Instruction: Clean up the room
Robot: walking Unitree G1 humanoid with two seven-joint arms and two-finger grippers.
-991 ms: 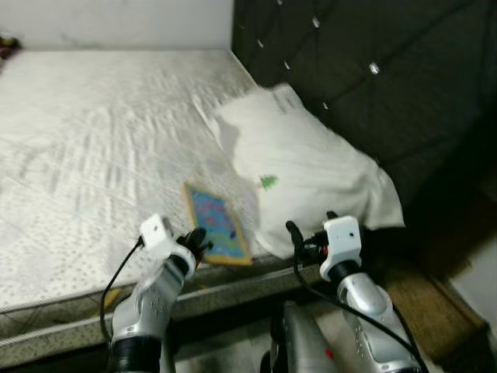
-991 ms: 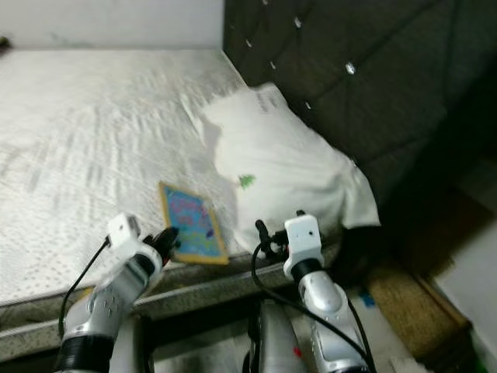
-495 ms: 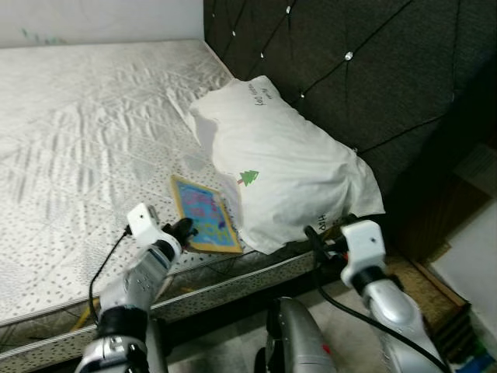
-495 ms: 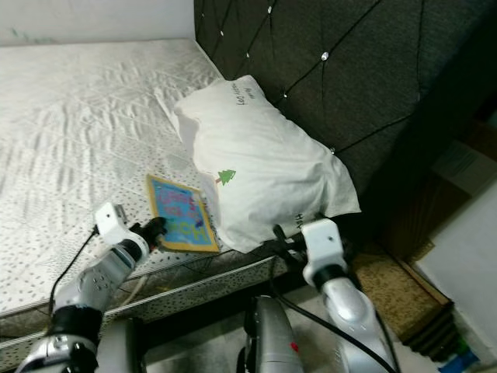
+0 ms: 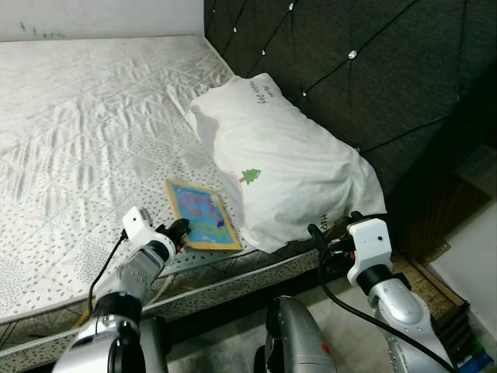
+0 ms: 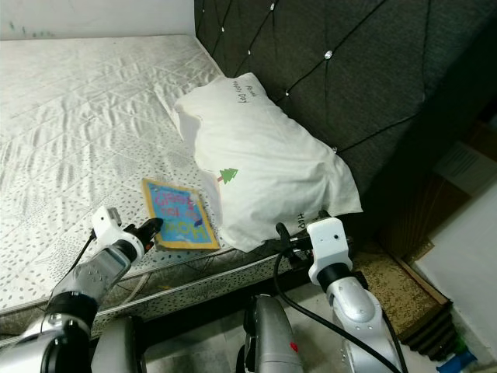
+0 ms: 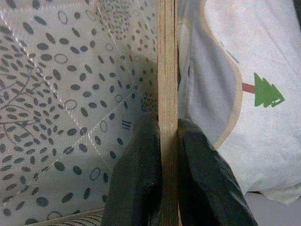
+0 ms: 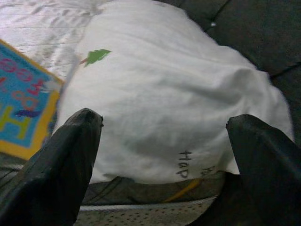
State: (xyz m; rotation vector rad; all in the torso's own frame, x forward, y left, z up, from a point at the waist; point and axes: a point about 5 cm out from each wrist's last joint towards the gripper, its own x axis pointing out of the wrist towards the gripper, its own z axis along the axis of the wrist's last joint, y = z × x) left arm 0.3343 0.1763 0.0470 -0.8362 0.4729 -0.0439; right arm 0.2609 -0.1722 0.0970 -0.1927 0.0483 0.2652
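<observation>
Left wrist view: left hand [image 7: 168, 155] was seen clamped on the near edge of a thin colourful picture board [image 5: 200, 224] | board was held on edge over the bed mattress [image 5: 85, 132], just beside a white pillow [image 5: 287, 171] | right hand [image 8: 164, 155] was held with fingers wide apart, near the pillow's end.

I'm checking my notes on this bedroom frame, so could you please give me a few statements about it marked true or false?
1. The left pincer grips the edge of the colourful board. True.
2. The right pincer is shut on the pillow. False: it is open, holding nothing.
3. The board is held on edge beside the pillow, over the mattress. True.
4. The pillow bears a red star. False: it bears a small green tree.
</observation>
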